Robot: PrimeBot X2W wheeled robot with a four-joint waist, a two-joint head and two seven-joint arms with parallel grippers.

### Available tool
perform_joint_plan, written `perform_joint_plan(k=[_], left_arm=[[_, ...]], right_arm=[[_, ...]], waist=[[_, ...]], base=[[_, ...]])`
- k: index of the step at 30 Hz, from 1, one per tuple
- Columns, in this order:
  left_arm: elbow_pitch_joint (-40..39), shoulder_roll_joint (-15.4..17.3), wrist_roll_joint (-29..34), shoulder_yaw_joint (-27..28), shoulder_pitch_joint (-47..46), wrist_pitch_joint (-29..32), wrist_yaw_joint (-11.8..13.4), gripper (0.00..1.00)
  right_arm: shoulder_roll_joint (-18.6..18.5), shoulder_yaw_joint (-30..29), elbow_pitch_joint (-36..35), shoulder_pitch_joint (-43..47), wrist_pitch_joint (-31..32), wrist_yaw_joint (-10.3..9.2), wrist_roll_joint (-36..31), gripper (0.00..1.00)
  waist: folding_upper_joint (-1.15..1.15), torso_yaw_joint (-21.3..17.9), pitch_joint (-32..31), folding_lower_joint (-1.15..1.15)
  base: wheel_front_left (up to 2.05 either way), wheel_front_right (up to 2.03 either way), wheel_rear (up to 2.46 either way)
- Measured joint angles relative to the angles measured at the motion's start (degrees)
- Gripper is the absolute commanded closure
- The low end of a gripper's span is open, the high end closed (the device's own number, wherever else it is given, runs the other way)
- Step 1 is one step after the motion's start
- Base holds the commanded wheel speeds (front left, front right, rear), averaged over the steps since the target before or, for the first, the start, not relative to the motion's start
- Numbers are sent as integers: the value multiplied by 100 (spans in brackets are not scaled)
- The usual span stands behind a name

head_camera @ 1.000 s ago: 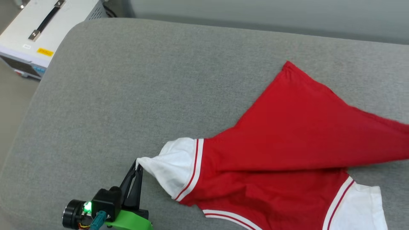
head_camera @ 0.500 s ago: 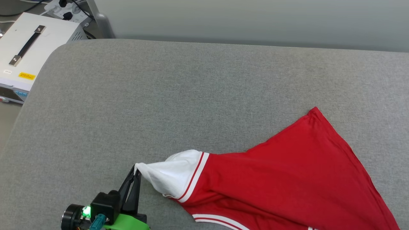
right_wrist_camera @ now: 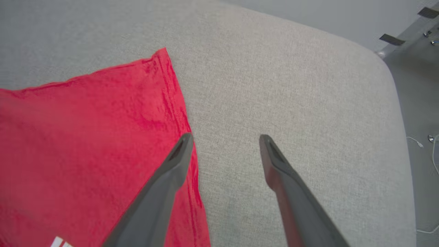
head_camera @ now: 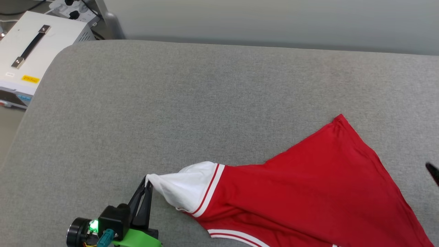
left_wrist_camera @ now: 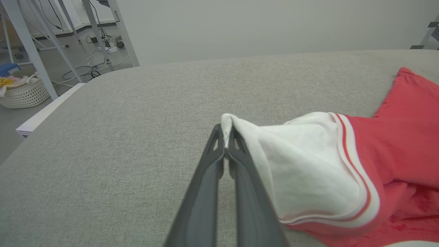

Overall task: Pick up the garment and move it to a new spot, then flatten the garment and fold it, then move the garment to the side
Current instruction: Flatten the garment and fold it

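In the head view the red jersey T-shirt (head_camera: 308, 192) lies on the grey padded table (head_camera: 171, 103) across the lower right of the frame and runs off the bottom edge. Its long axis runs roughly left to right. The white sleeve (head_camera: 185, 187) is drawn to a point aimed at the lower left, and one red hem corner (head_camera: 339, 118) points toward the upper right. The left gripper (head_camera: 148, 179), at the lower left, is pinched on the very tip of that sleeve. The bite looks small, so I judge a hard pull leftward could slip the cloth free, or stretch the sleeve into a cone instead of flattening the body. In the left wrist view the two dark fingers (left_wrist_camera: 209, 178) meet on the sleeve's tip at the frame's middle, with only a narrow fold of white cloth between them. The shirt fans out to the right, and creases near the striped trim suggest bunching that pulling alone may not clear. In the right wrist view the right gripper (right_wrist_camera: 224, 137) stands spread wide with nothing between its fingers. Its left finger lies over the shirt's red edge and its right finger over bare table. The hem corner points to the upper middle of the frame. Closing here could, I think, catch only the edge or miss it, leaving that side loose and skewing any fold.
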Motion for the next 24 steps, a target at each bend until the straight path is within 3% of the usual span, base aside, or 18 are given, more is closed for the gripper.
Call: perform_joint_plan(k=[4, 9, 17, 24], left_arm=[[-75, -8, 16, -40, -92, 0, -2, 100], [-123, -54, 82, -177, -365, -1, -44, 100], [-203, -171, 152, -342, -717, 0, -97, 100], [-282, -311, 162, -459, -937, 0, -109, 100]], right_arm=[[-157, 292, -318, -740, 318, 0, -78, 0], [-506, 1265, -172, -1953, 1120, 0, -7, 0], [-661, 2776, 762, -3535, 2492, 0, 289, 0], [-478, 3286, 2002, -4323, 2659, 0, 276, 0]], waist=[[0, 73, 130, 0], [0, 241, 344, 0], [0, 579, 716, 0], [0, 835, 1097, 0]], base=[[0, 0, 0], [0, 0, 0], [0, 0, 0], [0, 0, 0]])
